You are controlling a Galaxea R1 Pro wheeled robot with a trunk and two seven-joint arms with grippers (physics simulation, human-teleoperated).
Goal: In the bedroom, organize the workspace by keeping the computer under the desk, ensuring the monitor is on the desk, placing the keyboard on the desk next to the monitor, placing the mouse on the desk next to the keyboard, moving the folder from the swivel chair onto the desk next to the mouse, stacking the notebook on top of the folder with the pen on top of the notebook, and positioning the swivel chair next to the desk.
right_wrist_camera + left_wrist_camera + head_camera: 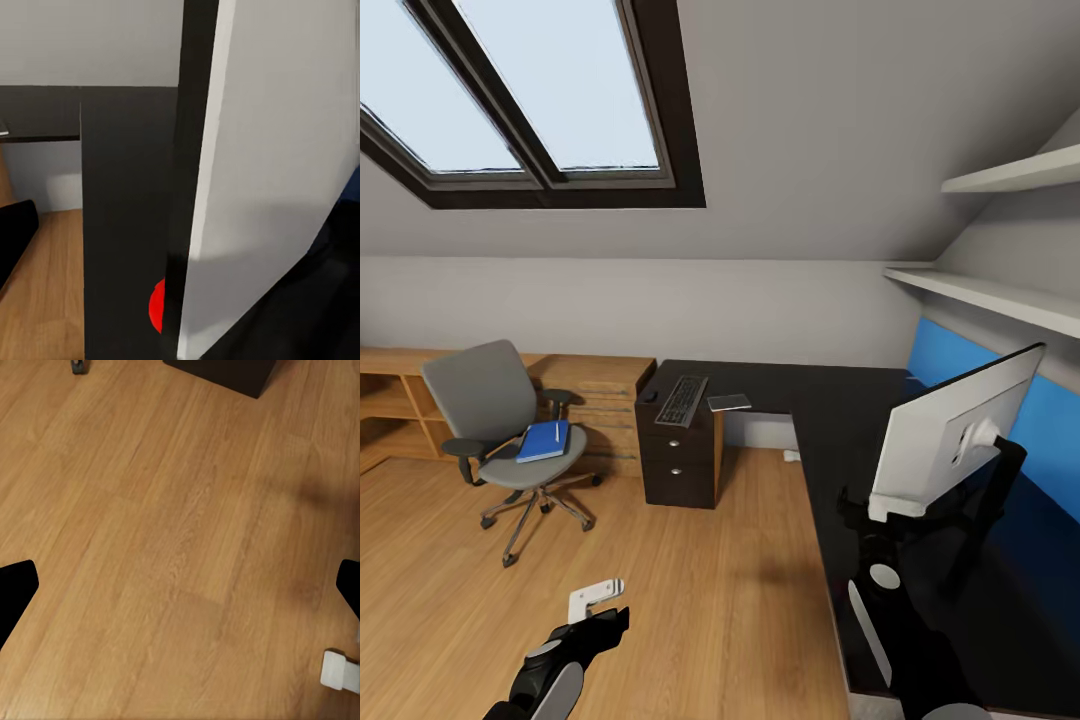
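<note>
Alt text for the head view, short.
Attic bedroom: L-shaped black desk with the monitor near the camera, keyboard and notebook at the far end. Blue folder lies on the swivel chair.

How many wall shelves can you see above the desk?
2: the upper shelf high on the right wall, and the lower shelf under it, above the desk. Others may lie out of frame.

My right wrist camera sits close against the monitor [270, 165], whose white back rises tall and tilted beside its thin black edge. Past that edge the glossy black desk [124, 217] runs off to the grey wall [90, 41], with wood floor [41, 300] below it. One dark fingertip [13, 236] shows over the floor, and a red patch [157, 306] sits low against the monitor's edge.
</note>
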